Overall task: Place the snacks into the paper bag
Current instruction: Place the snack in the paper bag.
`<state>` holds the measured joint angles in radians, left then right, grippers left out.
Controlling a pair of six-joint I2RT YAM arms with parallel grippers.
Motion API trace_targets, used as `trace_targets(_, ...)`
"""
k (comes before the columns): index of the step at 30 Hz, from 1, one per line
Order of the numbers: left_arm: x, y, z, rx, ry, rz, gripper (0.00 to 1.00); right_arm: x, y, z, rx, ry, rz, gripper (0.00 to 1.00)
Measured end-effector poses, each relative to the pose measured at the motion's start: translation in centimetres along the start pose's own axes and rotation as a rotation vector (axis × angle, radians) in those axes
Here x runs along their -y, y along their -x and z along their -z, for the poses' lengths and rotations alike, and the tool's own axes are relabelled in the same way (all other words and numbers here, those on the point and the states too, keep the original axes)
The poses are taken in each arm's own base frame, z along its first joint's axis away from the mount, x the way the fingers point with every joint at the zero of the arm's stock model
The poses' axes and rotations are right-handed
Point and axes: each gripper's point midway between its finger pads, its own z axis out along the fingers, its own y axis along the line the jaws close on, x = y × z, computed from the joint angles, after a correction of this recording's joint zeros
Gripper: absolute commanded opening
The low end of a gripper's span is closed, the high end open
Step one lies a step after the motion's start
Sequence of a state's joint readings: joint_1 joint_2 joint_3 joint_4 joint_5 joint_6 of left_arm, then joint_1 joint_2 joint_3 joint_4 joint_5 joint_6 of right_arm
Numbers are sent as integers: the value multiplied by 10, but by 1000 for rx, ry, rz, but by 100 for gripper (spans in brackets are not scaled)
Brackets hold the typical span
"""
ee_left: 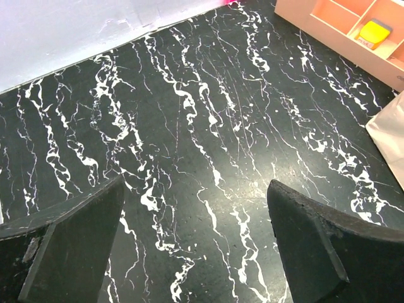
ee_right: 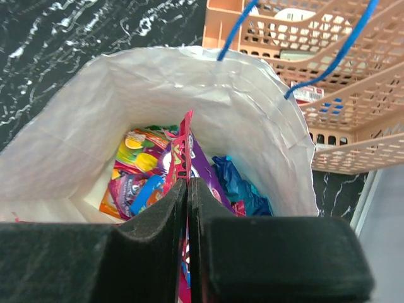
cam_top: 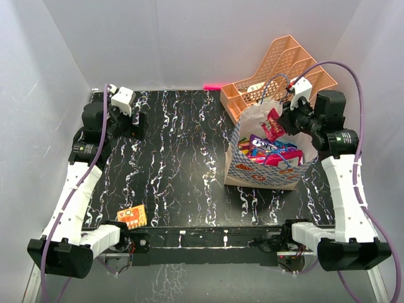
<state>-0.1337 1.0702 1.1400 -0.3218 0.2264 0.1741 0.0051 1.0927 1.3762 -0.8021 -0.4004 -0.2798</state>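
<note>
The cream-white paper bag (cam_top: 265,173) with blue cord handles stands at the right of the table, open and holding several snack packets (cam_top: 268,151). My right gripper (cam_top: 285,124) hangs over the bag's mouth, shut on a red-pink snack packet (cam_top: 273,124). In the right wrist view that packet (ee_right: 182,148) sticks up between my shut fingers (ee_right: 187,189), above several packets inside the bag (ee_right: 76,120). An orange snack packet (cam_top: 132,216) lies near the table's front left edge. My left gripper (cam_top: 129,120) is open and empty at the far left, above bare table (ee_left: 196,189).
A peach mesh file organizer (cam_top: 278,69) stands behind the bag at the back right; it also shows in the left wrist view (ee_left: 353,31) with a yellow item (ee_left: 374,33) inside. Grey walls enclose the black marbled table (cam_top: 183,151).
</note>
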Motion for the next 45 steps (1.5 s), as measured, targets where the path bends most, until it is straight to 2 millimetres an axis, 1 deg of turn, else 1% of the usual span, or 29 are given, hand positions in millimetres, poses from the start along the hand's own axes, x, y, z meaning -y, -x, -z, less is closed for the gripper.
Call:
trace_targets(2,1,0,0,2,-7,0,94,5,-8,-4,-29,-20,-3,9)
trace_targets(4,3,0,0,2,-16,0,94,9,-20,-8,-67,-40,-10,9)
trace_targets(8,4,-1,-1,3,-23,0,94,13,-36,-8,-123,-65,-19,9)
trace_targets(12,5,-6,-3,-6,-26,2,94,12,-40,-8,-136,-62,-20,9)
trace_targets(16,5,-11,-4,-15,-28,3,94,6,-43,-9,-142,-34,-27,9)
trace_targets(18,5,-12,-5,-15,-28,1,94,6,-44,-9,-146,-32,-29,10)
trace_targets(21,5,-14,-6,-17,-28,0,94,9,-47,-9,-156,-50,-29,18)
trace_targets(23,5,-13,-6,-16,-27,0,95,14,-52,-9,-173,-79,-29,30)
trace_targets(25,5,-13,-6,-15,-27,-1,95,18,-58,-9,-193,-104,-27,44)
trace_targets(26,5,-13,-6,-14,-27,-1,95,20,-60,-8,-200,-115,-24,49)
trace_targets(28,5,-13,-6,-12,-27,-3,95,23,-61,-7,-206,-130,-19,56)
trace_targets(33,4,-12,-6,-10,-26,-4,95,25,-62,-8,-216,-134,-15,64)
trace_targets(35,4,-12,-6,-11,-26,-4,95,25,-60,-9,-213,-133,-14,65)
trace_targets(41,2,-14,-7,-15,-14,-2,97,24,-42,-7,-174,-119,-2,68)
trace_targets(45,-4,-17,-7,-22,25,11,98,22,-32,-6,-157,-95,1,73)
